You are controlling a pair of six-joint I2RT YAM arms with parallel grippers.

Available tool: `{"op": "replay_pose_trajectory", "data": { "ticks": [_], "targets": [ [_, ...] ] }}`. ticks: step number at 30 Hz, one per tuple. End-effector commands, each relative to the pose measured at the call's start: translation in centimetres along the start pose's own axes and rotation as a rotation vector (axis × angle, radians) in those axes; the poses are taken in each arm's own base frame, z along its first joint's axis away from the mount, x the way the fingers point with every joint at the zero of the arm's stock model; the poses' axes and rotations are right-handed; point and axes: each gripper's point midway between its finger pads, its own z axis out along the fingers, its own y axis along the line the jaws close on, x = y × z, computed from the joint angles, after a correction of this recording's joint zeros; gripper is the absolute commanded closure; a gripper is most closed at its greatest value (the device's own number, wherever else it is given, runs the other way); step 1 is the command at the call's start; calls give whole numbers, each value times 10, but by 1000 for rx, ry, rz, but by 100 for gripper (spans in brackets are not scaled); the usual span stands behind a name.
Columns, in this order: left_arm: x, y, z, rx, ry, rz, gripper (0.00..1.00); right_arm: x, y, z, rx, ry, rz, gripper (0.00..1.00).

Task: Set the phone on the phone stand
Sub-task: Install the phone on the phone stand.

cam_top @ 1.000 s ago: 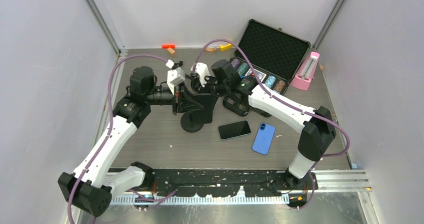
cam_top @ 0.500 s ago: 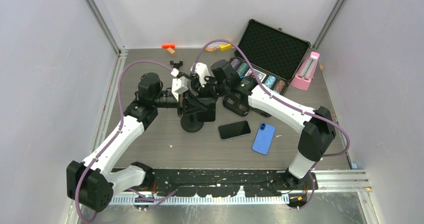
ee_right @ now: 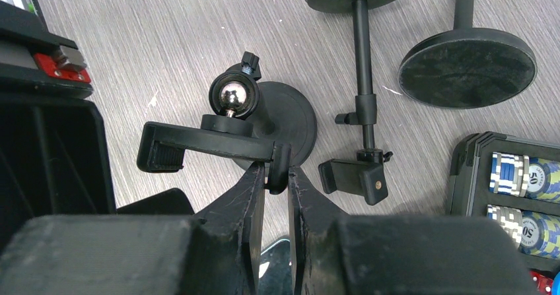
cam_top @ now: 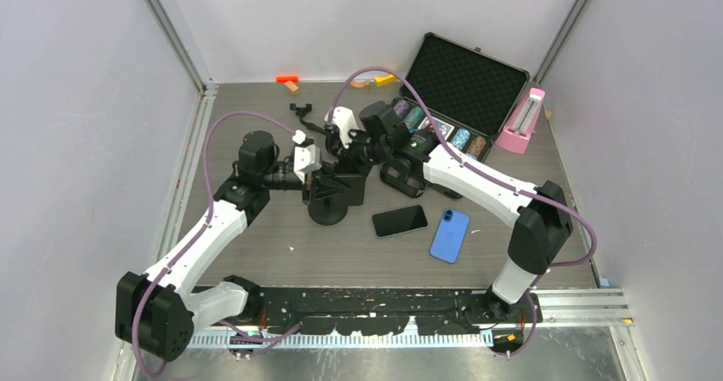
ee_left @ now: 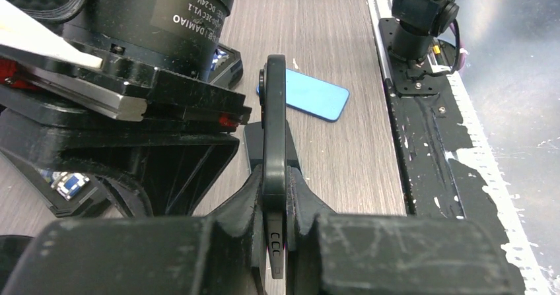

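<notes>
The black phone stand [cam_top: 329, 207] stands mid-table, with a round base, a ball joint [ee_right: 232, 97] and a clamp bar [ee_right: 205, 141]. My left gripper [cam_top: 319, 179] is shut on a black phone. My right gripper [cam_top: 348, 156] is shut on the clamp's end tab [ee_right: 280, 169]. Another black phone [cam_top: 399, 221] lies flat to the right of the stand. A blue phone [cam_top: 449, 235] lies beside it and also shows in the left wrist view [ee_left: 309, 94].
Two other stands lie tipped behind the right arm [ee_right: 362, 77] [ee_right: 467, 61]. An open black case [cam_top: 467, 87] with poker chips [ee_right: 522, 196] sits at the back right, with a pink object [cam_top: 522, 122] beside it. Small wooden blocks [cam_top: 288, 80] lie along the back wall.
My left arm has swung in and down from beside the stand, and its gripper still holds a black phone. The right arm and both phones on the table have stayed put.
</notes>
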Motion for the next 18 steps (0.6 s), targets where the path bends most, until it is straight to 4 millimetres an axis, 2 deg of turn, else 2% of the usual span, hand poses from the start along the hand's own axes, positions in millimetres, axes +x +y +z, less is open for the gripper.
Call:
{"op": "replay_pose_trajectory", "data": {
  "ticks": [1,18],
  "targets": [
    [-20,7,-4,-18,-55,159,100,-22,7,-5,-18,-53,-6,100],
    [-14,25,-8,-42,-108,169,100,-21,12,-1,-36,-44,-11,100]
  ]
}}
